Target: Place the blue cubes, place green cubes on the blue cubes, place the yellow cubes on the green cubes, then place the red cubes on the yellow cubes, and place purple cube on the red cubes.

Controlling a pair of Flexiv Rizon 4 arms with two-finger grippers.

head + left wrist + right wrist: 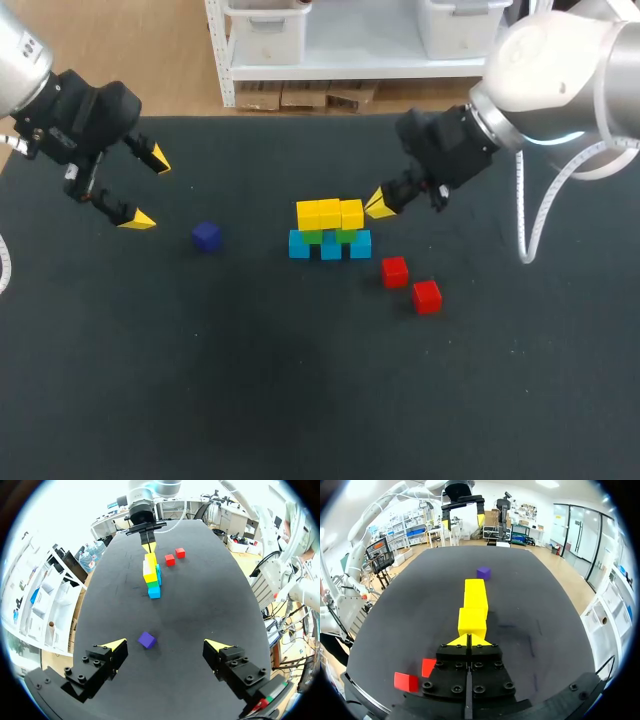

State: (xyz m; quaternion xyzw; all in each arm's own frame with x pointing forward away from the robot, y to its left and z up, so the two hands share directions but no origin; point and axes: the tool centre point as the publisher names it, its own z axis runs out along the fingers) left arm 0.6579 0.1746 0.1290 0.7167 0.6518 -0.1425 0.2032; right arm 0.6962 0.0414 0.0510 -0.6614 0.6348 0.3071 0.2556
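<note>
**Yellow cubes (330, 213) top the stack**

Your right fingers (380, 203) are pressed together and empty, with their tips just at the yellow row's 3 o'clock end. Your left fingers (148, 190) are spread wide and empty. Yellow sits on green cubes (313, 237) over blue cubes (330, 247). From the stack, the red cubes (394, 271) lie on the tabletop (300, 400) at 4 o'clock and the purple cube (207, 236) at 9 o'clock.

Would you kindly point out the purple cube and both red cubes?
purple cube (207, 236), head view, its centre.
left red cube (394, 271), head view, its centre.
right red cube (427, 296), head view, its centre.
</note>
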